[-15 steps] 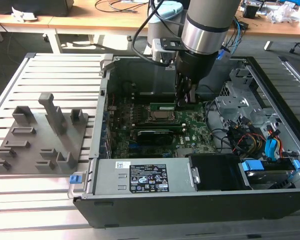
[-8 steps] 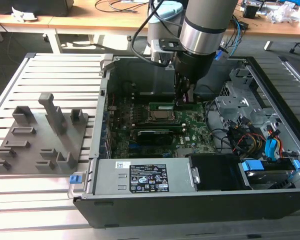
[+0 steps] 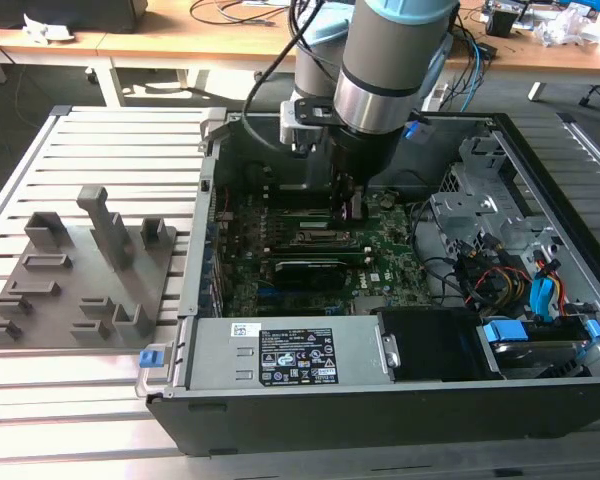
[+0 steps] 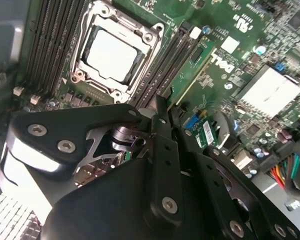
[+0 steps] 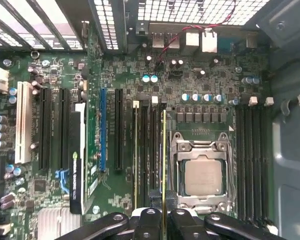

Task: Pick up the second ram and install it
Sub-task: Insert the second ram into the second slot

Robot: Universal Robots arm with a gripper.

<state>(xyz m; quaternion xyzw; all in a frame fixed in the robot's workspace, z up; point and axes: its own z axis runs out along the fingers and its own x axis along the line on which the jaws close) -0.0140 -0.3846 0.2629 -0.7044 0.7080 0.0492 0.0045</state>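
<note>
The second ram (image 5: 163, 150) is a thin green stick seen edge-on. It stands in line with the memory slots beside the CPU socket (image 5: 204, 175) on the motherboard (image 5: 125, 75). In the second wrist view the second ram (image 4: 191, 72) shows its green face with a dark chip, low against the slots. My gripper (image 5: 163, 217) is shut on the stick's near end, one black finger on each side. In the exterior view the gripper (image 3: 348, 208) reaches down inside the open computer case (image 3: 500, 130), over the motherboard (image 3: 310, 265).
A pale-edged strip (image 5: 136, 150) stands in a neighbouring slot. A black card (image 5: 76, 165) stands upright in an expansion slot. A drive cage with coloured cables (image 3: 520, 290) fills the case at the exterior view's right. A grey tray of blocks (image 3: 80, 270) lies outside the case at the exterior view's left.
</note>
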